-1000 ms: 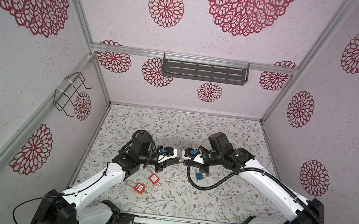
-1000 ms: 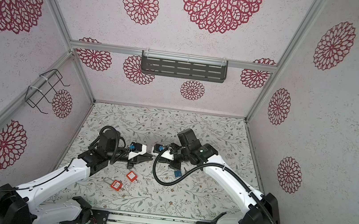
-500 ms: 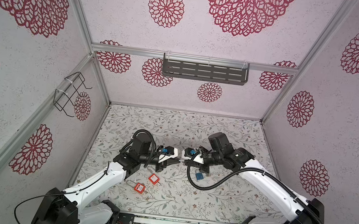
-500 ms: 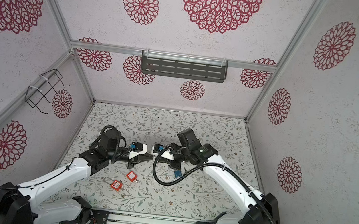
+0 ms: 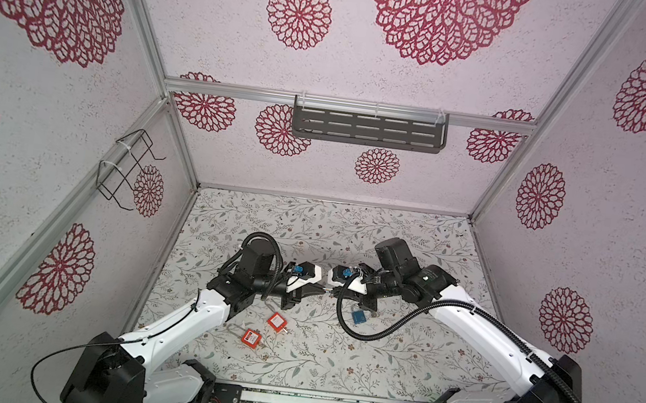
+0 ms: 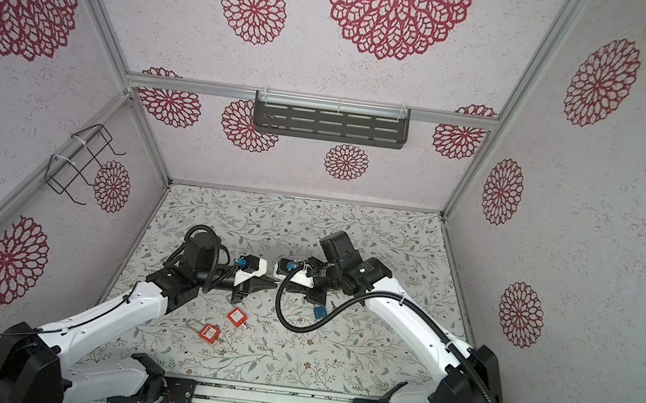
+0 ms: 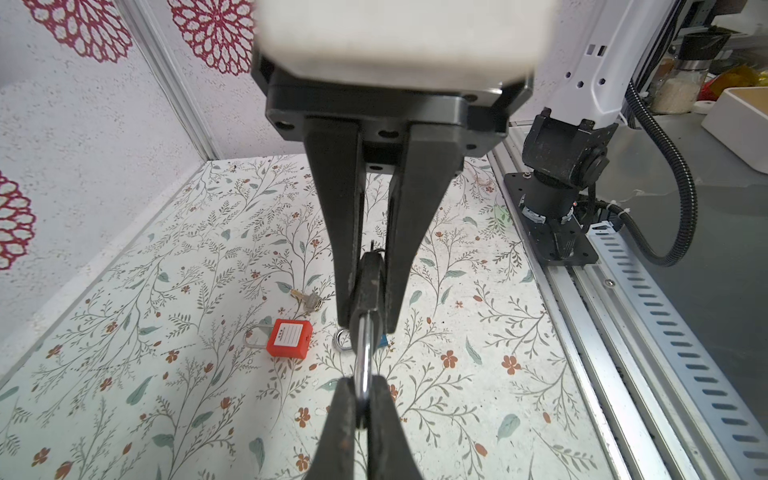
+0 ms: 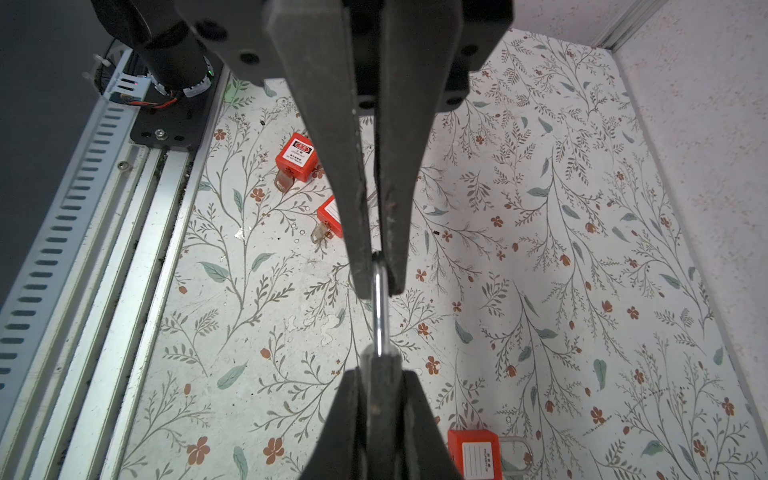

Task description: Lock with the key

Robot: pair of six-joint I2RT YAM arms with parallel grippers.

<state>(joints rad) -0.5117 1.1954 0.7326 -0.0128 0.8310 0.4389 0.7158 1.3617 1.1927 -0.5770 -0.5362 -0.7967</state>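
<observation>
Above the table [image 5: 392,236], a padlock [image 8: 380,307] bridges left gripper [image 5: 316,289] and right gripper [image 5: 337,292]; before them lies a second padlock [image 5: 276,322], a third padlock [image 5: 250,336] front-left of it.

padlock [image 8: 381,324] | black body, silver shackle | level, held in mid-air

Grey slotted shelf [image 5: 368,126] on back wall, black wire rack [image 5: 126,170] on side wall, floral tabletop [image 5: 413,238]
</observation>
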